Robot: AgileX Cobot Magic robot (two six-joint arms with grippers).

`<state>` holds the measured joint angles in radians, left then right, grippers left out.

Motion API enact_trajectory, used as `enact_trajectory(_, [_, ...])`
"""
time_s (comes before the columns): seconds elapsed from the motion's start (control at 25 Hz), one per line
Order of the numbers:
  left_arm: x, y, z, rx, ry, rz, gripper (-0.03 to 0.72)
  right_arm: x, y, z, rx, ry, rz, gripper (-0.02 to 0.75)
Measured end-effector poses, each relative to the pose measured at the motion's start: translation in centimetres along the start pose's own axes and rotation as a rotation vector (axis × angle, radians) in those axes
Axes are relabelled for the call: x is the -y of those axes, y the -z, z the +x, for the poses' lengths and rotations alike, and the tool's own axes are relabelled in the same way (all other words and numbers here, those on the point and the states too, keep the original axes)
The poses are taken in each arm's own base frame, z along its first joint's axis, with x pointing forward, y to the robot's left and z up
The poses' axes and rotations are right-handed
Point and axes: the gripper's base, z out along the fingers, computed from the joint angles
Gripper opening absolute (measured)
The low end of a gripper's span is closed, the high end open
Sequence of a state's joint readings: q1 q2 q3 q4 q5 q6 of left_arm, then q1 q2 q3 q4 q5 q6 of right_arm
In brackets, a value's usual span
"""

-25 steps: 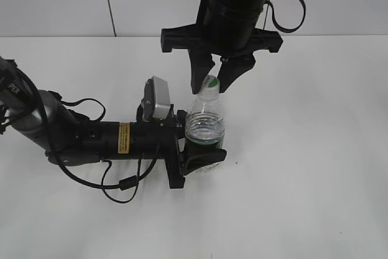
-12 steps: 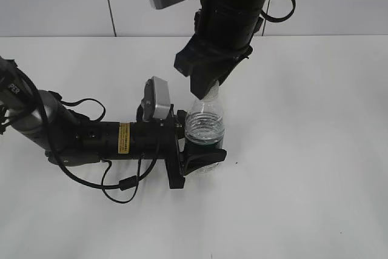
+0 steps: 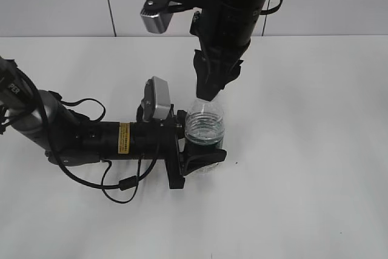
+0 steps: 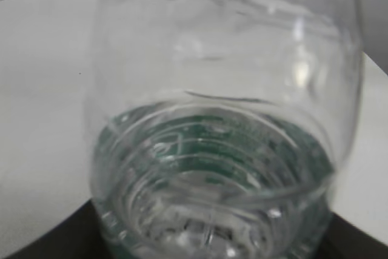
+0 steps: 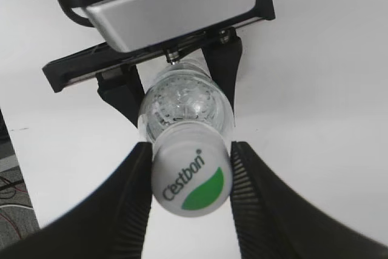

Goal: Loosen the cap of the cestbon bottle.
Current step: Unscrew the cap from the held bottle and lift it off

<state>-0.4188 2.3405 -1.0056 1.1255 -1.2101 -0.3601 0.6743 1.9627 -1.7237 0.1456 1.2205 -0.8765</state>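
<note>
The cestbon bottle (image 3: 205, 130), clear and ribbed with a dark green label band, stands upright on the white table. My left gripper (image 3: 197, 157) lies low along the table and is shut on the bottle's lower body; the bottle (image 4: 218, 150) fills the left wrist view. My right gripper (image 3: 212, 92) comes down from above and is shut on the cap. In the right wrist view the white cap (image 5: 191, 177) with its green mark sits pinched between the two ribbed black fingers (image 5: 251, 192). In the exterior view the cap is hidden by the right gripper.
The white table (image 3: 303, 180) spreads all around the bottle. A loose black cable (image 3: 118, 183) loops beside the left arm. A white tiled wall (image 3: 60, 1) stands behind the table.
My right gripper has turned about its vertical axis while on the cap; its wrist camera swung from behind the arm round to the left. The bottle and left gripper stayed put.
</note>
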Motion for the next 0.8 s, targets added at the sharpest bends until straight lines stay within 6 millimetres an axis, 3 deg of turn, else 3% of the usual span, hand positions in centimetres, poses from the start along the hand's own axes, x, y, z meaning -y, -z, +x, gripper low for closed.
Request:
enact_trajectory(0.48, [0.03,0.0,0.01,-0.001,-0.003,0.004,0.405,-0.02,0.05,0.01,0.0,0.262,0.0,0.298])
enact_trajectory(0.8, [0.03,0.0,0.01,-0.002,-0.004,0.003,0.405,-0.02,0.05,0.01,0.0,0.286,0.0,0.298])
